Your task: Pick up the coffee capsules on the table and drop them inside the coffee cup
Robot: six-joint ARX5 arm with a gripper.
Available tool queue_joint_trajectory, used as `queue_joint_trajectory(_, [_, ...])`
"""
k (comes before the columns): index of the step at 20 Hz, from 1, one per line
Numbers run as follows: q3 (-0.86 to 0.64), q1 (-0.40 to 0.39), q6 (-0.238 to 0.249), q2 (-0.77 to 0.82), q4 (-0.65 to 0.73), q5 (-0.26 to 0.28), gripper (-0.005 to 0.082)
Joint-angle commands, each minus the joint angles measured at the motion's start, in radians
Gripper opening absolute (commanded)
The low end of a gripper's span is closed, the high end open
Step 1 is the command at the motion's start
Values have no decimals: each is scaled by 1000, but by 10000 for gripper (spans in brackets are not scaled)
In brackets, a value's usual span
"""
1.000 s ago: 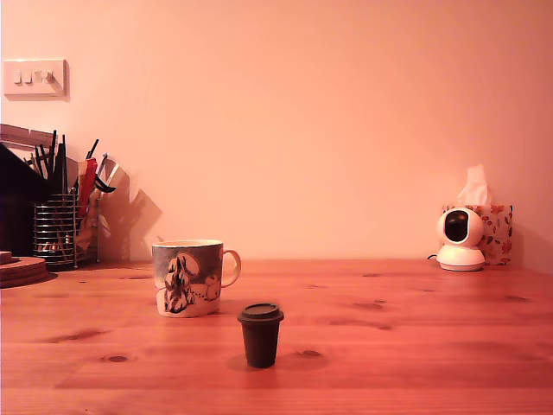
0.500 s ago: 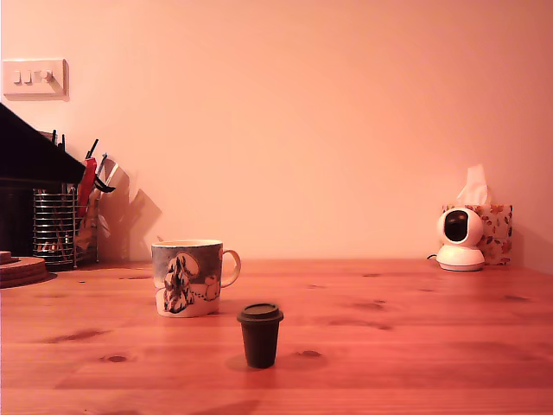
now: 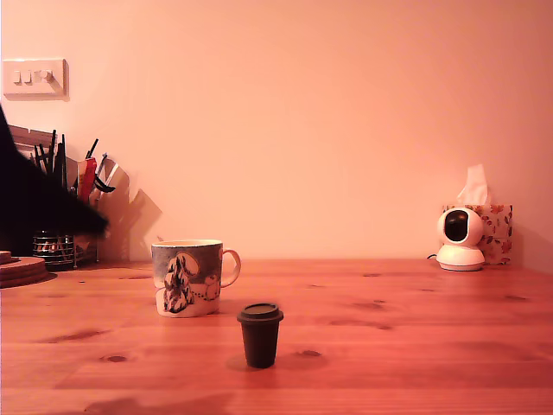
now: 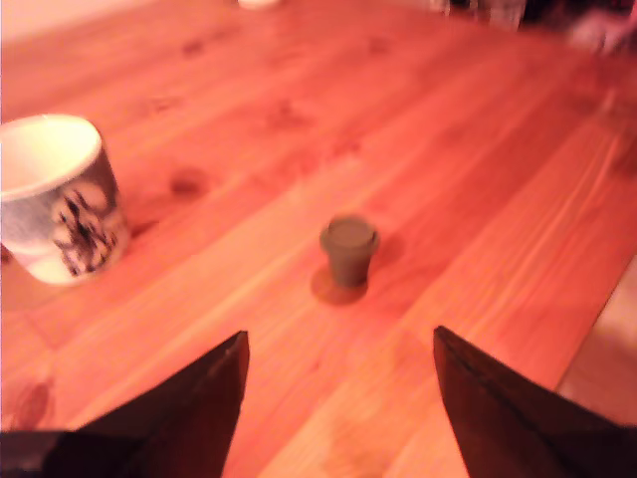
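Note:
A dark brown coffee capsule [image 3: 260, 334] stands upright on the wooden table [image 3: 415, 346], rim up, in front of the coffee cup [image 3: 192, 277] and slightly to the exterior view's right of it. The cup has a pale handle and a grey-blue side with a dark shaggy figure. In the wrist view my gripper [image 4: 338, 337] is open above the table, its two dark fingers [image 4: 189, 408] spread wide with nothing between them. The brown capsule [image 4: 348, 249] sits ahead of the gap, some way off, with the cup [image 4: 55, 199] off to one side. No blue capsule is in view.
My arm shows as a dark blurred shape [image 3: 39, 203] at the exterior view's left, in front of a wire utensil holder [image 3: 60, 246]. A round wooden board [image 3: 19, 268] lies at the left edge. A small white camera [image 3: 459, 238] and a tissue box [image 3: 494, 229] stand at the far right by the wall.
The dark arm shape at the exterior view's left has swung lower and further right, now covering most of the utensil holder. The capsule and the cup have not moved.

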Motion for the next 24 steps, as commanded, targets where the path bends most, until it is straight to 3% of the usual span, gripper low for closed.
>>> queue_joint_trajectory(1, [-25,-4,16,44,42,0,536])
queue_joint_trajectory(15, [-25,-16,151,349,326,28,536])
queue_joint_trajectory(19, [-25,-15,217,397,339,43,536])
queue_joint_trajectory(24, [-25,-16,225,460,404,56,535])
